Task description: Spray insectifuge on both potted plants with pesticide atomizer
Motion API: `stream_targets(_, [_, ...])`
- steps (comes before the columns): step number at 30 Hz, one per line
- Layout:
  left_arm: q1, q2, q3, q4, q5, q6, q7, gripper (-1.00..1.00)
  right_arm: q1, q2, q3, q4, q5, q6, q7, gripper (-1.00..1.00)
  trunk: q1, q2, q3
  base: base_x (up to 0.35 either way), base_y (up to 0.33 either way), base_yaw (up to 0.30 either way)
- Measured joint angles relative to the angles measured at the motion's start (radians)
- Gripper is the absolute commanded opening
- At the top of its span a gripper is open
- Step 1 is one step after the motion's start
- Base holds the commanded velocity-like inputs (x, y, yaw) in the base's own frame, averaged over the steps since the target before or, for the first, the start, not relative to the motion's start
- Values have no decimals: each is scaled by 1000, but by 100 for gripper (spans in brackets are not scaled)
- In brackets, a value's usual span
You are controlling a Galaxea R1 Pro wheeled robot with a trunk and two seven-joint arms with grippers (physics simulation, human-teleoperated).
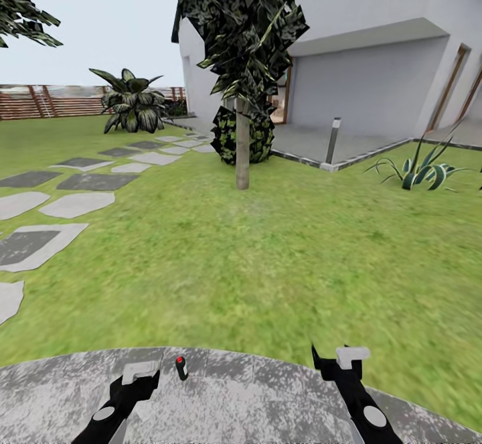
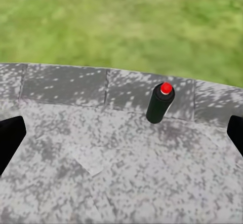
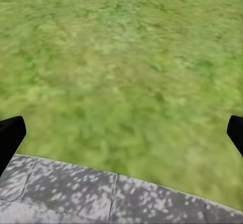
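The pesticide atomizer (image 1: 181, 367) is a small slim dark bottle, its tip red here. It stands upright on the round grey stone patio (image 1: 254, 397), close to the patio's edge with the lawn. My left gripper (image 1: 137, 382) hangs open just left of the bottle, not touching it. In the left wrist view the atomizer (image 2: 160, 103) stands ahead of the open left gripper (image 2: 121, 138), nearer one finger. My right gripper (image 1: 335, 365) is open and empty over the patio edge, with grass ahead of the right gripper (image 3: 121, 135). The two potted plants are out of view.
Lawn (image 1: 268, 250) stretches ahead to a trunked palm (image 1: 242, 149), a grey bollard light (image 1: 333, 141) and a white house (image 1: 375, 62). Stepping stones (image 1: 73, 204) run at the left toward a slatted brown fence (image 1: 47, 101) and a large broad-leaved bush (image 1: 132, 106). A spiky clump (image 1: 418, 173) grows at the right.
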Motion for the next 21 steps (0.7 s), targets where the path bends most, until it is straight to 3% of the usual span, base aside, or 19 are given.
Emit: stream_targets(21, [0,0,0,0,0,0,0,100,0,0,0,0,0,-1,0,100,81,-147,-99,0,0,0])
